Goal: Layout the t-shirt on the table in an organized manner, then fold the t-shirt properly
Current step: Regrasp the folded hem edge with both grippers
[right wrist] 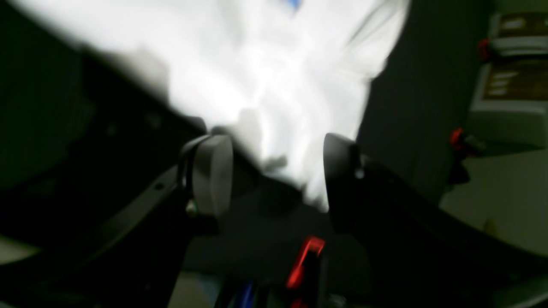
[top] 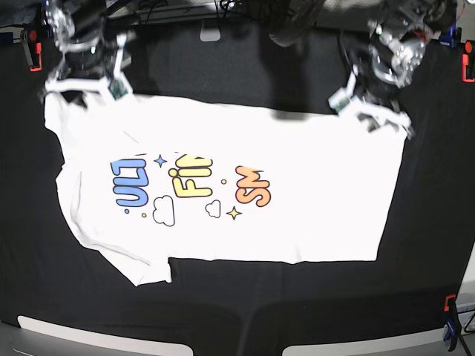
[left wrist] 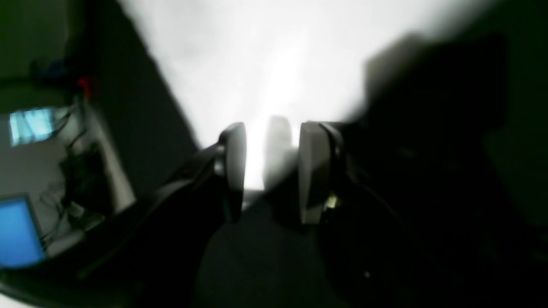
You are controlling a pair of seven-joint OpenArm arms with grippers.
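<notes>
Both wrist views blurred and overexposed; base view sharp.

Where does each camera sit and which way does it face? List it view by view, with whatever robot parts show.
Left wrist: on the left arm, looking down past the left gripper, jaws apart, at the t-shirt.
Right wrist: on the right arm, looking past the right gripper, jaws wide apart, at white cloth.
Base: overhead, looking down at the table; both arms at the shirt's far edge.
Shared: all three show the t-shirt on black cloth.
</notes>
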